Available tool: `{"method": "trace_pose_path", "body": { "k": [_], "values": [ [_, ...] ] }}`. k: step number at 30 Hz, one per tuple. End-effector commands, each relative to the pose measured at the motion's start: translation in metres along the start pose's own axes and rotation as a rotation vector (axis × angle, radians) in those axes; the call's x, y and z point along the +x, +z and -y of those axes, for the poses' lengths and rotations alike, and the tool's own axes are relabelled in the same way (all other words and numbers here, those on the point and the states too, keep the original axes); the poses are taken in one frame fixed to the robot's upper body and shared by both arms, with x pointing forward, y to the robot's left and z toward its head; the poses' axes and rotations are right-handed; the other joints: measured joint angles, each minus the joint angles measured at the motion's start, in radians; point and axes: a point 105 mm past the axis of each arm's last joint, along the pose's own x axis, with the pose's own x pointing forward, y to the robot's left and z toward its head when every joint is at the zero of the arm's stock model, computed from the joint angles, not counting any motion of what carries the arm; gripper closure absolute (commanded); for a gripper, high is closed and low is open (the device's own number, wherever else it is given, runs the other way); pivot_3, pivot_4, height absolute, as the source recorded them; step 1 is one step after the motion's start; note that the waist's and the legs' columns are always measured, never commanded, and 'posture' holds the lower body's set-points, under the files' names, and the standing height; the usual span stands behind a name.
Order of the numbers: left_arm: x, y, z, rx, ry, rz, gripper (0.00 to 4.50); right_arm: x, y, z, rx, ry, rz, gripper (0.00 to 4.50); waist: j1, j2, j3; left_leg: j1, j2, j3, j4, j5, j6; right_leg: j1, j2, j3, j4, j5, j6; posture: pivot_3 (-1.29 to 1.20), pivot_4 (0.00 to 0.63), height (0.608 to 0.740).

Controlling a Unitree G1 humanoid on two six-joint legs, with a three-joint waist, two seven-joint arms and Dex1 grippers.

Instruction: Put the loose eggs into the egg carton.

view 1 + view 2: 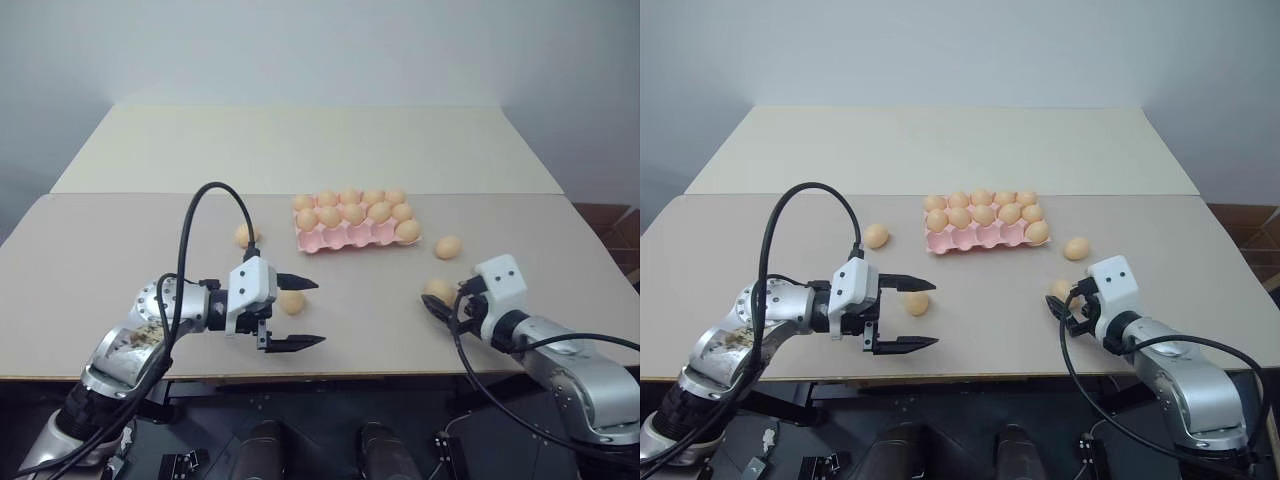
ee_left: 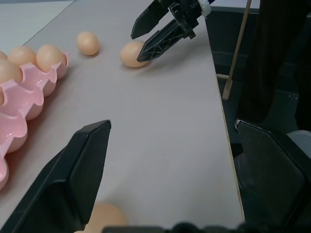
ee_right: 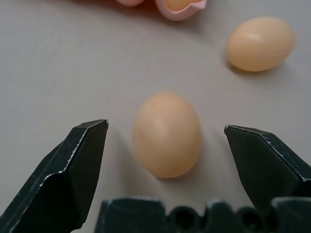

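The pink egg carton (image 1: 335,239) sits mid-table, its two far rows full of eggs and its near row of cups bare but for an egg at the right end. Loose eggs lie around it: one to its left (image 1: 246,235), one near the front (image 1: 291,301), and two to its right (image 1: 448,247) (image 3: 167,133). My left gripper (image 1: 303,313) is open and points right, with the front egg (image 2: 104,216) low between its fingers, close to one of them. My right gripper (image 3: 165,128) is open, with its fingers on either side of the nearer right-hand egg and not touching it.
The table's front edge (image 1: 380,372) runs just under both grippers. A seam crosses the table behind the carton. A black cable (image 1: 200,215) loops up over the left arm. Open tabletop lies between the two grippers.
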Motion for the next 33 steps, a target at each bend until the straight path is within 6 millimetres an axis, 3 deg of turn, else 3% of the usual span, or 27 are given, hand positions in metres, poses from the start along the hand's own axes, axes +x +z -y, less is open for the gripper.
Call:
{"method": "trace_pose_path", "body": {
  "k": [1, 2, 6, 9, 12, 16, 20, 26, 33],
  "values": [
    [0.001, 0.010, -0.005, 0.042, 0.013, 0.023, 0.03, 0.002, 0.009, 0.003, -0.030, -0.014, 0.038, 0.00, 0.000, 0.000, 0.000, 0.000, 0.000, 0.000, 0.000, 0.000, 0.000, 0.000, 0.000, 0.000, 0.000, 0.000, 0.000, 0.00, 0.150, 0.740],
    [0.001, 0.010, -0.005, 0.041, 0.016, 0.024, 0.03, 0.003, 0.010, 0.003, -0.031, -0.011, 0.039, 0.00, 0.000, 0.000, 0.000, 0.000, 0.000, 0.000, 0.000, 0.000, 0.000, 0.000, 0.000, 0.000, 0.000, 0.000, 0.000, 0.00, 0.150, 0.740],
    [0.001, 0.010, -0.008, 0.050, 0.032, 0.015, 0.00, 0.007, 0.013, 0.003, -0.038, -0.008, 0.048, 1.18, 0.000, 0.000, 0.000, 0.000, 0.000, 0.000, 0.000, 0.000, 0.000, 0.000, 0.000, 0.000, 0.000, 0.000, 0.000, 0.00, 0.150, 0.740],
    [0.003, 0.011, -0.010, 0.041, 0.050, 0.025, 0.00, 0.009, 0.015, 0.001, -0.057, 0.005, 0.053, 2.32, -0.001, 0.000, 0.000, 0.000, 0.000, 0.000, 0.000, 0.000, 0.000, 0.000, 0.000, 0.000, 0.000, 0.000, 0.000, 0.00, 0.150, 0.740],
    [0.002, 0.012, -0.014, 0.034, 0.108, 0.039, 0.00, 0.008, 0.027, -0.003, -0.087, 0.022, 0.093, 2.92, 0.000, 0.000, 0.000, 0.000, 0.000, 0.000, 0.000, 0.000, 0.000, 0.000, 0.000, 0.000, 0.000, 0.000, 0.000, 0.00, 0.150, 0.740],
    [0.001, 0.018, -0.017, 0.002, 0.162, 0.075, 0.00, 0.013, 0.066, -0.015, -0.112, 0.041, 0.226, 3.10, -0.007, 0.000, 0.000, 0.000, 0.000, 0.000, 0.000, 0.000, 0.000, 0.000, 0.001, 0.000, 0.001, 0.000, 0.001, 0.00, 0.150, 0.740],
    [0.004, 0.021, -0.008, -0.022, 0.136, 0.081, 0.00, 0.034, 0.097, -0.030, -0.079, 0.054, 0.309, 3.14, -0.010, 0.000, 0.000, 0.001, 0.001, -0.002, 0.000, 0.000, 0.000, 0.000, 0.002, 0.000, 0.002, 0.000, 0.000, 0.00, 0.150, 0.740],
    [0.004, 0.021, -0.008, -0.032, 0.159, 0.066, 0.00, 0.074, 0.116, -0.050, -0.110, 0.069, 0.308, 3.15, -0.004, 0.000, 0.000, 0.000, 0.000, -0.001, 0.000, 0.000, 0.000, -0.001, 0.001, 0.000, 0.002, 0.001, 0.000, 0.00, 0.150, 0.740],
    [0.007, 0.022, -0.009, -0.026, 0.177, 0.066, 0.00, 0.100, 0.117, -0.039, -0.111, 0.005, 0.299, 3.15, -0.001, 0.000, 0.000, -0.001, 0.000, -0.001, 0.000, 0.000, 0.000, -0.001, 0.000, -0.001, 0.002, 0.001, 0.000, 0.00, 0.150, 0.740]
  ]
}}
